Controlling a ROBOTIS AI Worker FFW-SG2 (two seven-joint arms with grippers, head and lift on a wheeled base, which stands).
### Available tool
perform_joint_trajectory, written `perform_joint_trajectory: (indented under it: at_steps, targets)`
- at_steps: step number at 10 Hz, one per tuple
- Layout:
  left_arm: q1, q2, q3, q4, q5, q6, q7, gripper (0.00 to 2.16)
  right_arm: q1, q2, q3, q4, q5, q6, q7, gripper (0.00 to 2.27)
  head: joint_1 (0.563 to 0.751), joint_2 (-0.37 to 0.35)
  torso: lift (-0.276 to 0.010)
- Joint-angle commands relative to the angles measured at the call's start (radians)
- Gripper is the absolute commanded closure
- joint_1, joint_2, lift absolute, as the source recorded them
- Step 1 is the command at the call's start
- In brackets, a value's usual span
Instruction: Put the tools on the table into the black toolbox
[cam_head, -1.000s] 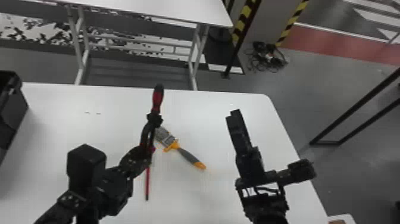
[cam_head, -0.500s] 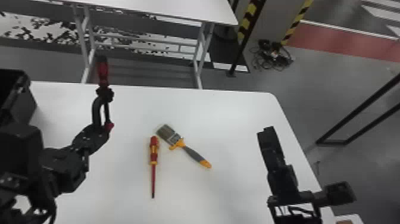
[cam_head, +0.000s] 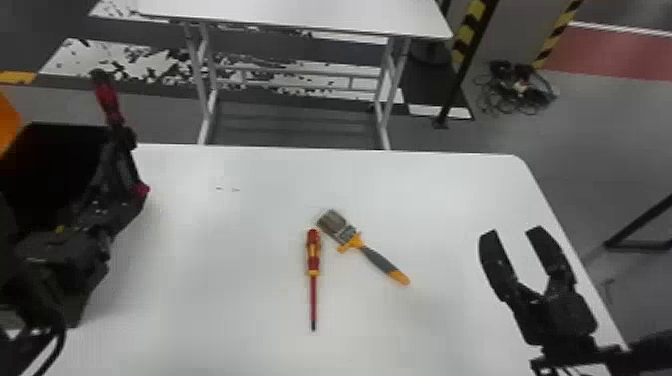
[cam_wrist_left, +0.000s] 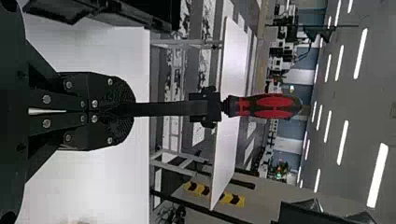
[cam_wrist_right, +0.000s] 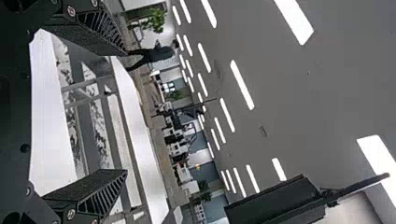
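Your left fingers (cam_wrist_left: 116, 91) pinch the tool (cam_wrist_left: 271, 106) handle-up near the toolbox (cam_head: 55, 165), likely to clear its wall, while your right fingers (cam_head: 495, 255) stand wide and screwdriver (cam_head: 313, 255) and brush (cam_head: 379, 260) lie on the surface (cam_head: 225, 290).

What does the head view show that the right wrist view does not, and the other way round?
From the head view: the screwdriver and the brush lying on the table, the toolbox at the left, and the red-handled tool held up in the left gripper.

From the right wrist view: the ceiling lights and some green plants in the room behind.

Shared: the right gripper, its fingers apart, the white table and the second table beyond it.
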Motion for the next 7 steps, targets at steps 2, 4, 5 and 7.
perform_joint_trajectory:
  at_steps: [2, 4, 5, 7]
  targets:
    - [-0.005, -0.005, 0.148, 0.001, 0.022, 0.112, -0.033, 2.13, 0.023, 0.001, 0.011, -0.006, 0.095, -0.017, -0.042, 0.13, 0.695, -0.025, -0.075]
    - [-0.013, -0.012, 0.252, 0.018, 0.046, 0.13, -0.06, 2.13, 0.025, 0.001, 0.009, -0.006, 0.095, -0.017, -0.042, 0.13, 0.695, 0.067, -0.075]
    - [-0.017, -0.011, 0.289, 0.032, 0.072, 0.13, -0.063, 2.13, 0.025, 0.001, 0.009, -0.005, 0.097, -0.017, -0.042, 0.13, 0.695, 0.088, -0.075]
    - [-0.033, -0.011, 0.32, 0.057, 0.076, 0.149, -0.063, 2.13, 0.026, 0.001, 0.013, -0.005, 0.097, -0.017, -0.042, 0.14, 0.695, 0.16, -0.075]
